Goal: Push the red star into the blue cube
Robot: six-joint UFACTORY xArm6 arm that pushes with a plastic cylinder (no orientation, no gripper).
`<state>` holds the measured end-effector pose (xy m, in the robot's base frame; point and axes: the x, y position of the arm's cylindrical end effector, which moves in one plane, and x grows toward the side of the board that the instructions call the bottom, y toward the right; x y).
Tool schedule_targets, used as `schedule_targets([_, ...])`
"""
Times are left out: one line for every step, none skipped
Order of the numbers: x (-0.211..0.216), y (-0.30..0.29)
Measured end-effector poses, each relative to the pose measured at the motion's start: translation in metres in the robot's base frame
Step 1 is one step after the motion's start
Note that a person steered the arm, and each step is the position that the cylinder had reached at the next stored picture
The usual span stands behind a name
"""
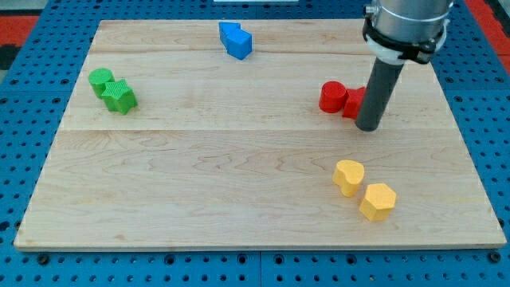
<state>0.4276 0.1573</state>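
Observation:
Two red blocks sit at the board's right. One is a round red block [331, 96]. The other red block [355, 103], likely the star, is partly hidden behind my rod, so its shape is unclear. My tip [369, 127] rests against that block's right and lower side. The blue cube [241, 44] sits at the top centre, touching another blue block [229, 32] to its upper left.
A green round block [100, 80] and a green star-like block [120, 97] touch at the left. A yellow heart-like block [348, 176] and a yellow hexagon [377, 201] lie at the lower right. The wooden board [199, 175] lies on a blue pegboard.

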Motion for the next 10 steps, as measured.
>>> schedule_targets([-0.011,-0.003])
schedule_targets([0.001,0.041])
schedule_targets([-0.034,0.065])
schedule_targets([-0.044,0.052])
schedule_targets([-0.044,0.013])
schedule_targets([-0.044,-0.037])
schedule_targets([-0.044,-0.099])
schedule_targets([-0.059,-0.137])
schedule_targets([-0.072,-0.179])
schedule_targets([-0.081,-0.181])
